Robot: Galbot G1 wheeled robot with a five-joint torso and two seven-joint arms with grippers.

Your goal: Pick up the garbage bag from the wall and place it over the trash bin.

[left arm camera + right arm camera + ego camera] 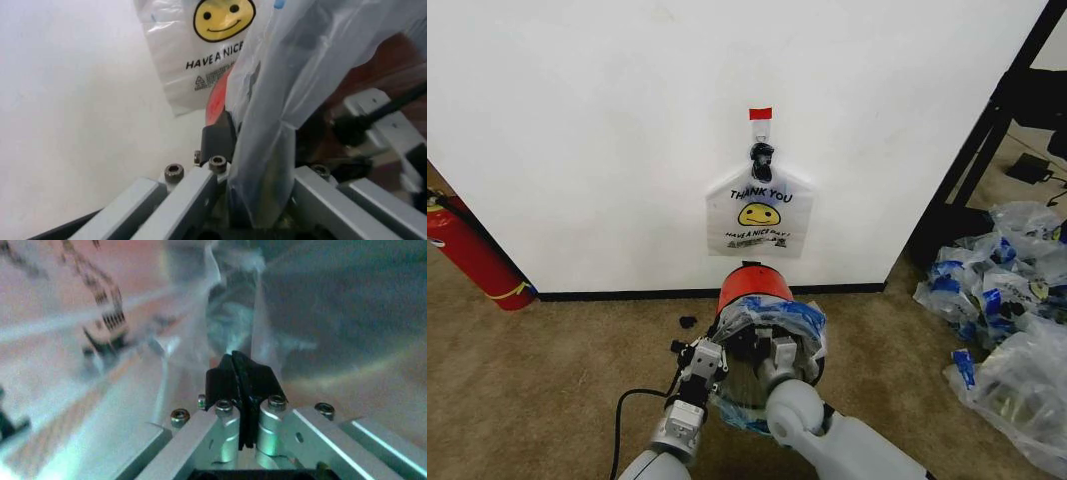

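Observation:
The trash bin [749,288] stands on the carpet just before the wall [607,120], red with a dark inside. Over its mouth lies the garbage bag [795,318], see-through with blue patches. My left gripper [715,352] is at the bin's left rim; in the left wrist view it [260,145] is shut with a fold of the garbage bag [280,100] running between its fingers. Past the near rim, my right gripper [777,354] reaches inside the bag; there its [239,360] black pads are pressed together on thin film [233,315].
A white "THANK YOU" smiley bag [760,212] hangs from a black clip [761,155] under a red tape mark [760,113]. A red fire extinguisher [472,255] leans at the left. A heap of clear blue-printed bags [1002,300] lies at the right, beside a black frame [987,130].

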